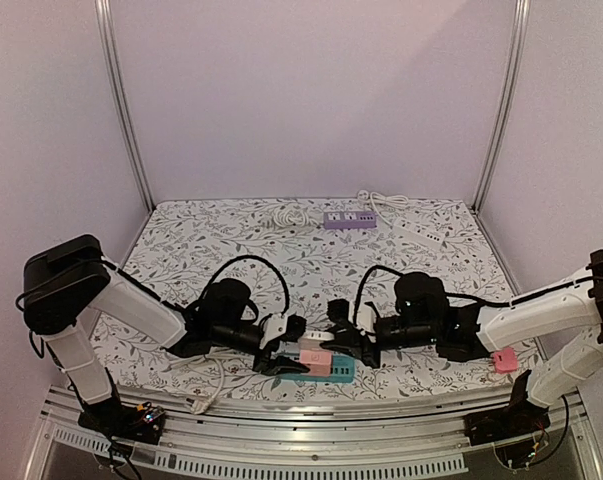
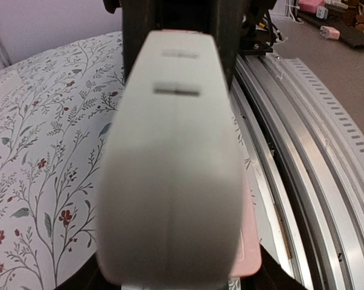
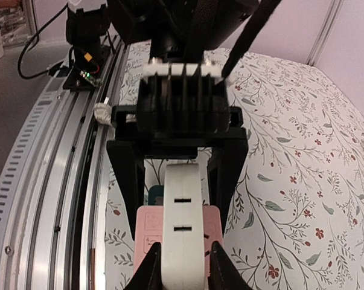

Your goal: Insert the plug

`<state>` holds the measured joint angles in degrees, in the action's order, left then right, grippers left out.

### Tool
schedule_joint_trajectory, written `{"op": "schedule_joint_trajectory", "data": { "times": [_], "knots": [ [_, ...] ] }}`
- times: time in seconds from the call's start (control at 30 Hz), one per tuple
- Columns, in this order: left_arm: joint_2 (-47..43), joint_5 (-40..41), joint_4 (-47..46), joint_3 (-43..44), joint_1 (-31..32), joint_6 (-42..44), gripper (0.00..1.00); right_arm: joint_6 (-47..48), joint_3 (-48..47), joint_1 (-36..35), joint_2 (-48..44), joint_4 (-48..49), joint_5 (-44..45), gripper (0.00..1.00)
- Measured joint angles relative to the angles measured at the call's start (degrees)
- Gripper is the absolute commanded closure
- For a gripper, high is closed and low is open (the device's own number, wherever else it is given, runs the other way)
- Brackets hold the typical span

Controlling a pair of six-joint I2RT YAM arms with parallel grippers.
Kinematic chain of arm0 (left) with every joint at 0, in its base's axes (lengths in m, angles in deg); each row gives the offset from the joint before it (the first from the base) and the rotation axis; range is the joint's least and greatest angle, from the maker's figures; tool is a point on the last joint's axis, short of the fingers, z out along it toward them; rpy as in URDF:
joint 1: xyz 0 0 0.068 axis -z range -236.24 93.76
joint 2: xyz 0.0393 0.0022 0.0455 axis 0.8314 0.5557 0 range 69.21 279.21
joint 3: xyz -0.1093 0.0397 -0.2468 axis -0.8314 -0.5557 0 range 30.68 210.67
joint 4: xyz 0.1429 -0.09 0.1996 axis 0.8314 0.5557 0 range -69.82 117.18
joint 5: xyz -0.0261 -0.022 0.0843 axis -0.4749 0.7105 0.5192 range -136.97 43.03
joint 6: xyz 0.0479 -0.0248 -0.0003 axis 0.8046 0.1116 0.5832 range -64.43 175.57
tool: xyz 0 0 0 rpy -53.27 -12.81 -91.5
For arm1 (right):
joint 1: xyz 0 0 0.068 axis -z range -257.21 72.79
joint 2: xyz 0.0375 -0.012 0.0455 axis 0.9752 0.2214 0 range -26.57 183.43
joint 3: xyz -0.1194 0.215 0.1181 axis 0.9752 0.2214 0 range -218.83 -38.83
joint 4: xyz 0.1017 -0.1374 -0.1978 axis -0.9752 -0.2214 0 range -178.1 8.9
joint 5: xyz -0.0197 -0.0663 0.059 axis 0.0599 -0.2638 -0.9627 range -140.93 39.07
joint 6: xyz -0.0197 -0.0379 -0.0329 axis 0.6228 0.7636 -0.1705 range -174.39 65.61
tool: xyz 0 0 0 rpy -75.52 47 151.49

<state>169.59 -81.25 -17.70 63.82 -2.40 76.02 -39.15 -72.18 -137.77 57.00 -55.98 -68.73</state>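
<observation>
My right gripper is shut on a white plug with two slots in its upper face. The plug stands on top of a pink socket block, which sits on a teal power strip at the table's near edge. Facing it, my left gripper straddles the pink socket block, its black fingers pressed to the block's two sides. In the left wrist view the white plug fills the middle, blurred, with the pink block showing at its lower right. The plug's pins are hidden.
A teal power strip lies under the pink block. A second pink piece sits under the right arm. At the back are a purple power strip, a white strip and a coiled white cable. The metal rail runs along the near edge.
</observation>
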Motion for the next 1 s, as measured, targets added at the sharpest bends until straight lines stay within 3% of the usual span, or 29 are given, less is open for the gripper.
{"op": "schedule_joint_trajectory", "data": {
  "times": [0.1, 0.23, 0.33, 0.7, 1.0],
  "knots": [
    [0.00, -0.07, -0.09, 0.00, 0.04, 0.94, 0.67, -0.83, -0.76, 0.11, 0.90, -5.25, 0.26, 0.35],
    [0.00, -0.42, -0.15, 0.00, 0.02, 1.07, 0.57, -0.85, -1.73, 0.17, 0.22, -8.55, -0.35, 0.24],
    [0.00, -0.55, -0.13, 0.00, 0.02, 1.70, 0.46, -1.40, -1.84, 0.22, -1.73, -11.93, 0.09, 0.03],
    [-0.22, -0.83, 2.23, 0.63, -0.02, 4.15, 0.02, -3.58, -1.62, 3.37, -11.63, -17.55, 1.42, 0.01],
    [-6.69, 2.36, 9.81, 0.70, -0.15, 7.26, 0.00, -10.16, -2.01, 7.50, -14.34, -20.81, 0.55, 0.03]
  ]
}}
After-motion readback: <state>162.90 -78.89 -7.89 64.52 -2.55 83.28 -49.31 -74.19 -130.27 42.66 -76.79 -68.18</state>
